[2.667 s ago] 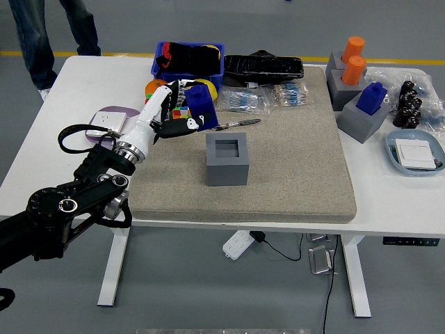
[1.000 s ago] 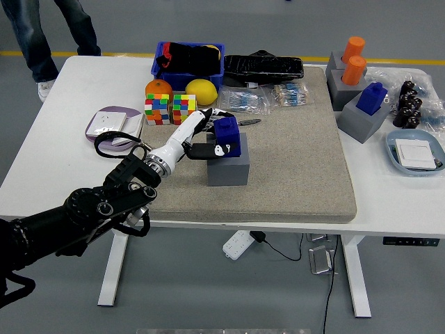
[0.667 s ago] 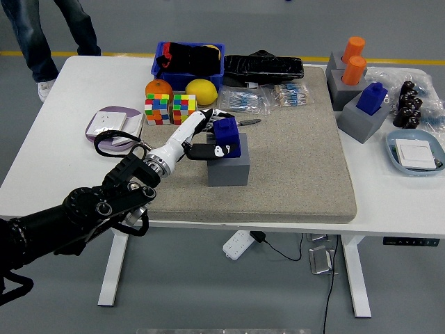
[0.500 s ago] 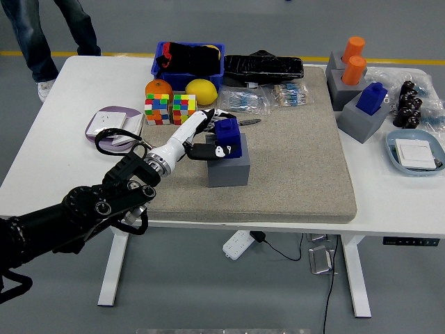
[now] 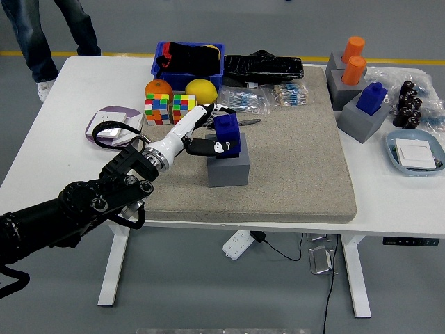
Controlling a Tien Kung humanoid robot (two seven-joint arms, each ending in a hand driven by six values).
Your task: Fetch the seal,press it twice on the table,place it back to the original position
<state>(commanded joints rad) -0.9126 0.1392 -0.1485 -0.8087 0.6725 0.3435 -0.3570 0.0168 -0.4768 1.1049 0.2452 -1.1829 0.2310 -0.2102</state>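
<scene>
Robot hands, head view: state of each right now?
Left robot hand: closed on the blue seal, which sits in the grey holder.
Right robot hand: not in view.

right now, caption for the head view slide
Left hand sets the blue block-shaped seal into the grey cube holder on the beige mat.

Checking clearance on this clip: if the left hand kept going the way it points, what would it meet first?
The left hand points right, already closed on the blue seal over the grey holder. Beyond it a small tool shows on the mat, though depth is uncertain.
</scene>
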